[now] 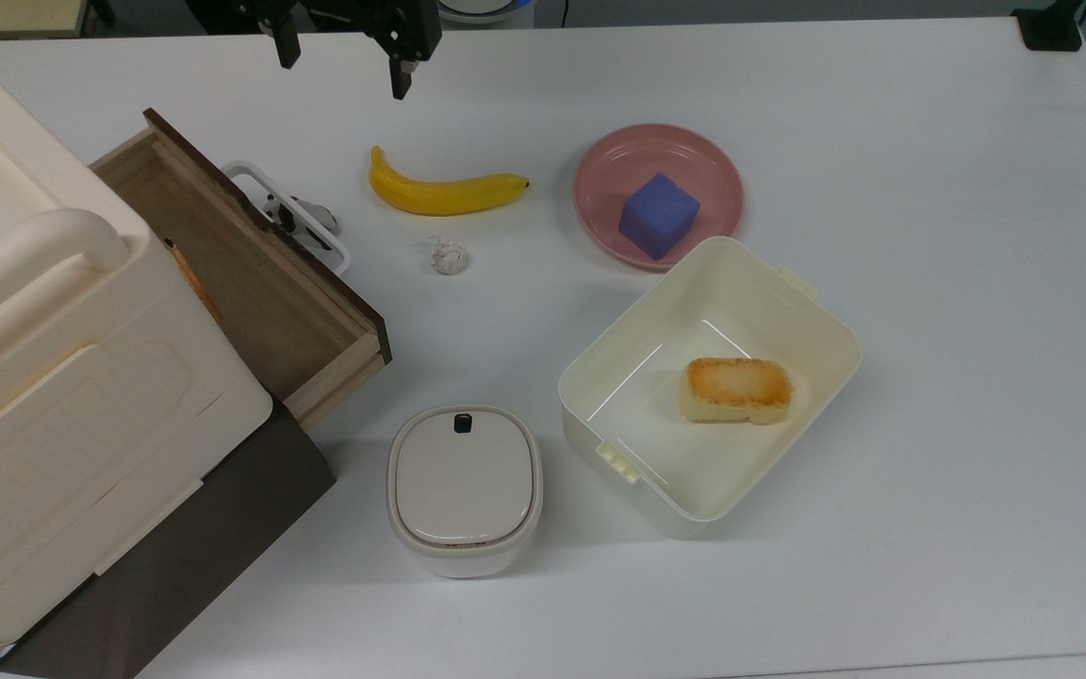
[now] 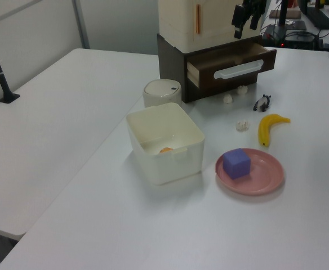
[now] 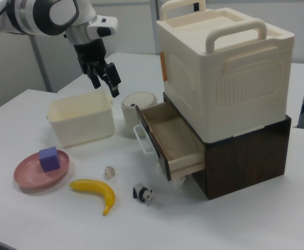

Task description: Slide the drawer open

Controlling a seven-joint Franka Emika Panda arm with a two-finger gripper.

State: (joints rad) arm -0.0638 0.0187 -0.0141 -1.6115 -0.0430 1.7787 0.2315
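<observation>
The arm is cut off by the top view's upper edge, so there the end effector (image 1: 343, 64) is just two dark fingers, spread apart and holding nothing, hanging above bare counter (image 1: 929, 283) beyond the banana (image 1: 444, 191). The right view gives more: the white arm reaching in from the right view's left, well clear of the drawer (image 3: 172, 139).

The drawer stands pulled out of the dark brown cabinet (image 3: 248, 156) under the big cream box (image 3: 225, 67). Its light-brown inside looks empty in the top view, though the rear part is hidden under the cream box. The white loop handle (image 2: 238, 70) shows best in the left view, across the dark front panel. A small panda figure (image 3: 143, 194) stands near the handle; in the top view the handle partly covers it. A small pale lump (image 1: 448, 256) is hard to make out.
</observation>
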